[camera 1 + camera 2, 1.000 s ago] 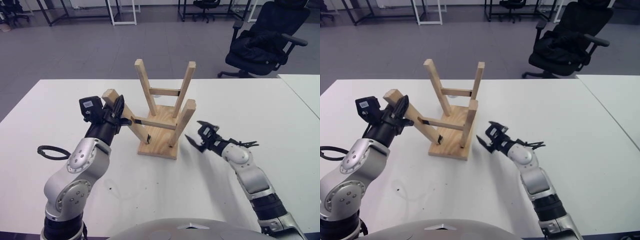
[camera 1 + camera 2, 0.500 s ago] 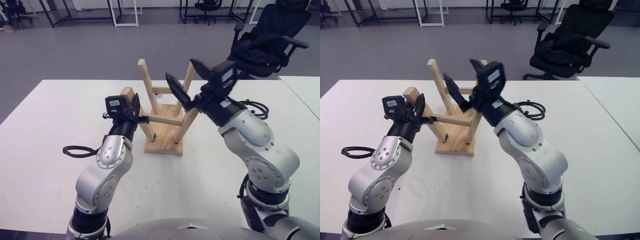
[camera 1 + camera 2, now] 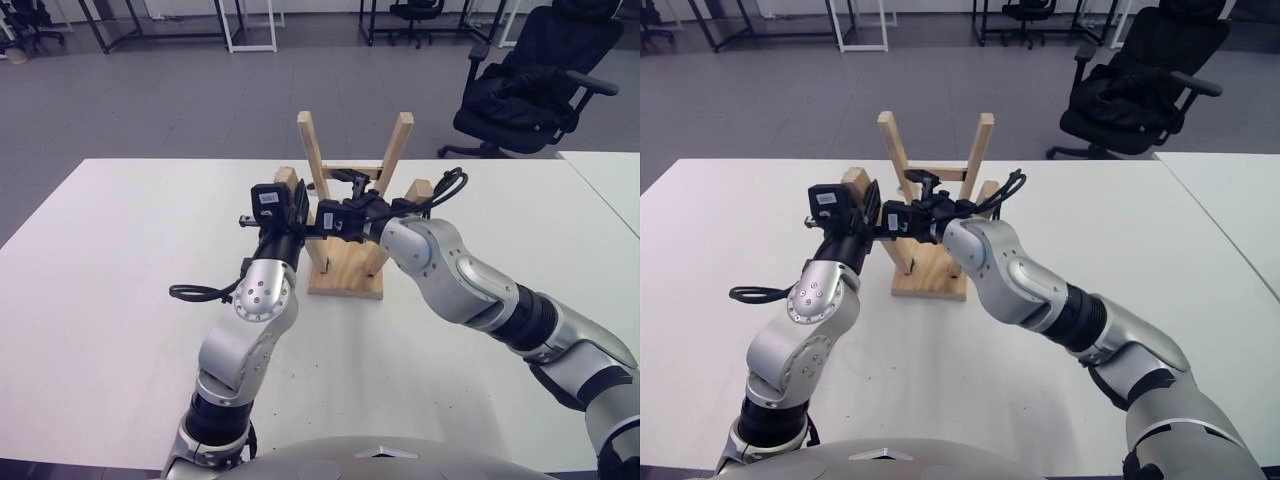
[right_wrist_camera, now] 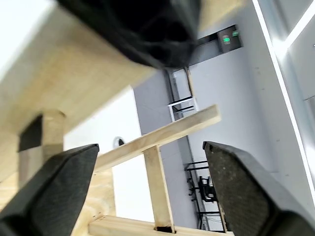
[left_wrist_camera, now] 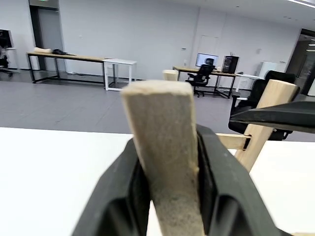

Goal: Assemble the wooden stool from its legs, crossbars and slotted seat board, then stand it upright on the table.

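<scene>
Your left pincer (image 5: 165,169) is clenched on the upper end of the near-left leg (image 5: 160,113), with a finger (image 5: 123,191) pressed to each side of the wood. I judge the grip is there to steady that leg in its slot while the joint beside it is dealt with. Your right pincer (image 4: 147,196) is released, its fingers (image 4: 54,196) spread wide and grasping nothing. It sits just beside the left one, in among the legs, and looks toward the far crossbar (image 4: 157,135). It seems placed to take hold of a bar or leg next, though I cannot tell which.

The stool (image 3: 352,172) stands upside down toward the far middle of the desk (image 3: 120,250), with the seat board (image 3: 347,285) flat on the surface and the legs pointing up. That suits fitting the parts from above, and turning it upright is not yet done.

Your left arm runs forward from the shoulder with the elbow low, and the forearm rises to the leg. Your right arm sweeps in from the right, its forearm stretched across above the desk and the wrist turned in toward the left pincer.
</scene>
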Available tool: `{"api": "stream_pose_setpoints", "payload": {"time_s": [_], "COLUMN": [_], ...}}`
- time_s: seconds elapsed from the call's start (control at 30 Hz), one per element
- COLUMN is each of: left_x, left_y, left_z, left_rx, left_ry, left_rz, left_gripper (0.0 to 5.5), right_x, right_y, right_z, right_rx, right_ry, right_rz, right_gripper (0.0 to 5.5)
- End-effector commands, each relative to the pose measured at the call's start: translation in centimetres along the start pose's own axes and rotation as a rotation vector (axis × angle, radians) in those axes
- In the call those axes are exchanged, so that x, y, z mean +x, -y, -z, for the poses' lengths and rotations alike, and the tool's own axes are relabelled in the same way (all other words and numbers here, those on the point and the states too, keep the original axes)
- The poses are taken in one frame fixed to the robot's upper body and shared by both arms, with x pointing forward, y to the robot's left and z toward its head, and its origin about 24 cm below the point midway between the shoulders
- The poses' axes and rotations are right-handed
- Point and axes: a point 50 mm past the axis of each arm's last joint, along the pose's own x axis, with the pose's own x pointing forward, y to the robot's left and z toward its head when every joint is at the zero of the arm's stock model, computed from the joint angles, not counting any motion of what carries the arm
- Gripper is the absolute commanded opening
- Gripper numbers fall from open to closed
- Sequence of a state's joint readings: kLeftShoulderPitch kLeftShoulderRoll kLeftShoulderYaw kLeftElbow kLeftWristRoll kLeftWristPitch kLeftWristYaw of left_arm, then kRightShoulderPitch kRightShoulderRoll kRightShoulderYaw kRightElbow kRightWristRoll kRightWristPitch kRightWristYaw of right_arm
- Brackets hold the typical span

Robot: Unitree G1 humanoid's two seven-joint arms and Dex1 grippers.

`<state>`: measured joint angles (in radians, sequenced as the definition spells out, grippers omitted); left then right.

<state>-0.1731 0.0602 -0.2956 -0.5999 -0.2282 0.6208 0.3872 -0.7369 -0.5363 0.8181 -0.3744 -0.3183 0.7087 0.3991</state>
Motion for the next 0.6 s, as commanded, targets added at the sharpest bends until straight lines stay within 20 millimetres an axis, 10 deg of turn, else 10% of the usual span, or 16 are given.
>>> {"api": "stream_pose_setpoints", "payload": {"time_s": [0.03, 0.2, 0.37, 0.6], "left_x": [-0.1, -0.1, 0.1, -0.3], "left_y": [1.0, 0.9, 0.2, -4.4], "left_z": [3.0, 3.0, -1.3, -11.3], "left_rx": [0.140, 0.148, 0.074, 0.077], "left_ry": [-0.138, -0.110, 0.121, 0.486], "left_rz": [0.101, 0.101, 0.145, 0.181], "left_gripper": [1.04, 1.44, 2.37, 3.75], "right_x": [0.4, 0.5, 0.7, -5.7], "right_y": [-6.3, -4.6, -1.5, 9.5], "right_z": [1.0, 1.3, 0.9, -1.0], "right_rx": [0.193, 0.236, 0.268, 0.500], "right_ry": [0.022, 0.023, 0.054, 0.374], "right_rz": [-0.297, -0.168, -0.015, 0.372], "right_gripper": [3.96, 3.96, 3.96, 3.96]}}
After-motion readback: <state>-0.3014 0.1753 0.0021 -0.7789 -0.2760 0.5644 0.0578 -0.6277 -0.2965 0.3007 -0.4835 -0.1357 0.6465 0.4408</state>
